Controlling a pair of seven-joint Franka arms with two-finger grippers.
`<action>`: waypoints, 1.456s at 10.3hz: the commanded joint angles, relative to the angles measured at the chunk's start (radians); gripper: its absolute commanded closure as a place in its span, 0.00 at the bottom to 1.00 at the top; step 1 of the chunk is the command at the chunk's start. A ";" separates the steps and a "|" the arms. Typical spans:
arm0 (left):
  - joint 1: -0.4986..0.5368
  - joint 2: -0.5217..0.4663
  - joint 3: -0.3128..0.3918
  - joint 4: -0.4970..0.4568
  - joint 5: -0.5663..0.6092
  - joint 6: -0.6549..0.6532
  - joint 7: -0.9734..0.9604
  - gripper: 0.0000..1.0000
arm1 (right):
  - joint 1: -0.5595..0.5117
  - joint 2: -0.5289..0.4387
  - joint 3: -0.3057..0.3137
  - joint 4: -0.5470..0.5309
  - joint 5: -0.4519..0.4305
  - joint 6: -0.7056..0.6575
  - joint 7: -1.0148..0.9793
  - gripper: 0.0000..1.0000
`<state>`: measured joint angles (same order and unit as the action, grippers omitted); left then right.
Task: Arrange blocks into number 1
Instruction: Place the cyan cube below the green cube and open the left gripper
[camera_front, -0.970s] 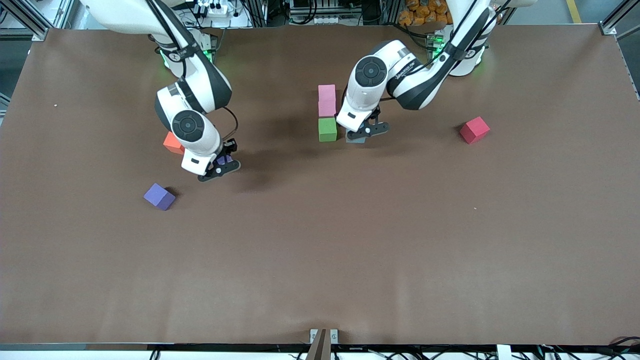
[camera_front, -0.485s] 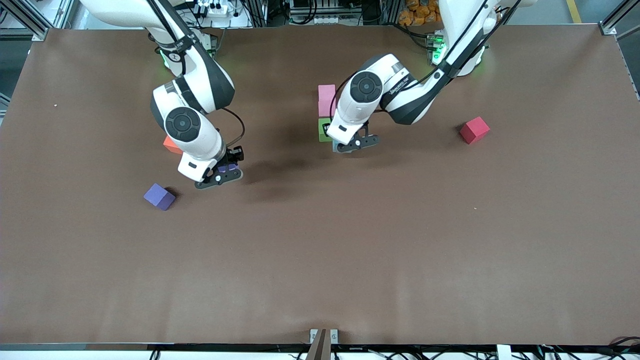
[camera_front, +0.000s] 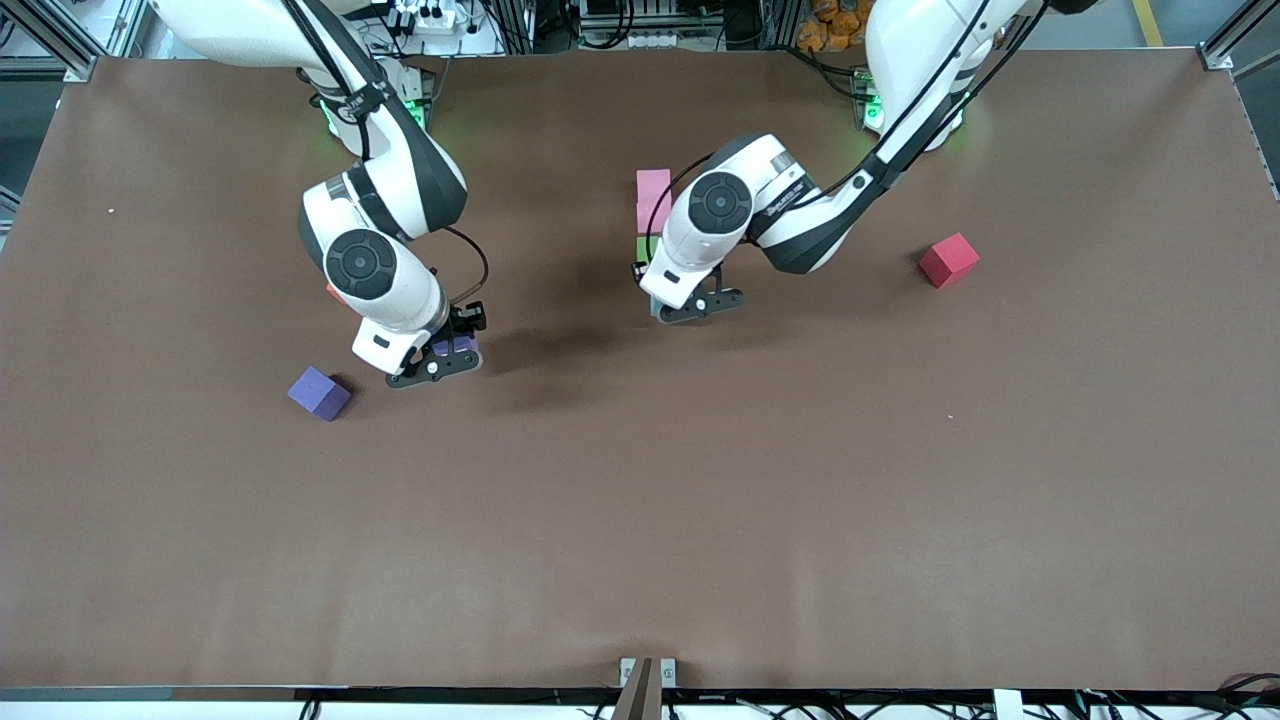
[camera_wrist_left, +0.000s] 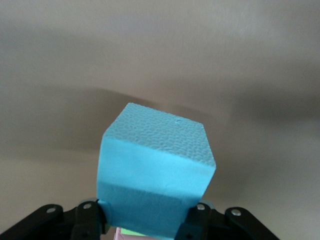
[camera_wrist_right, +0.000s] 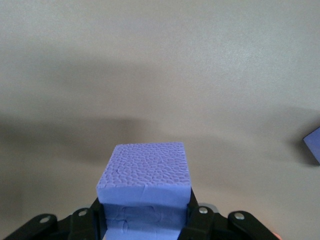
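Two pink blocks (camera_front: 653, 188) lie in a line, and only a sliver of the green block (camera_front: 643, 247) shows at that line's camera-side end, under the left arm's wrist. My left gripper (camera_front: 690, 306) hovers over the table beside the green block, shut on a light blue block (camera_wrist_left: 155, 175). Toward the right arm's end, my right gripper (camera_front: 436, 360) is shut on a purple block (camera_wrist_right: 145, 182) well above the table. A second purple block (camera_front: 319, 392) rests on the table close by. The orange block (camera_front: 329, 289) peeks from under the right arm. The red block (camera_front: 949, 260) lies alone toward the left arm's end.
The brown table (camera_front: 700, 520) stretches bare from the blocks to the front edge. A small metal bracket (camera_front: 647, 672) sits at the middle of that edge. In the right wrist view the second purple block (camera_wrist_right: 313, 145) shows at the frame's border.
The left gripper carried the light blue block toward the right arm's end and the camera, now covering most of the green block. The right gripper shifted slightly toward the camera with its purple block.
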<state>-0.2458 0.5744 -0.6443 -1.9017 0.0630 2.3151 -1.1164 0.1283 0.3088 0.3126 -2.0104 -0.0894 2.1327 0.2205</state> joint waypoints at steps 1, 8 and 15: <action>-0.085 0.039 0.059 0.033 0.017 -0.014 -0.029 0.59 | -0.012 0.016 0.011 0.022 0.017 -0.017 0.010 1.00; -0.128 0.059 0.097 0.055 -0.011 -0.014 -0.075 0.59 | -0.009 0.026 0.009 0.022 0.017 -0.016 0.011 1.00; -0.135 0.088 0.097 0.082 -0.019 -0.014 -0.097 0.59 | -0.002 0.035 0.009 0.022 0.017 -0.010 0.010 1.00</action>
<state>-0.3664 0.6445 -0.5535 -1.8432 0.0573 2.3151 -1.1914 0.1289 0.3283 0.3143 -2.0088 -0.0886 2.1326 0.2245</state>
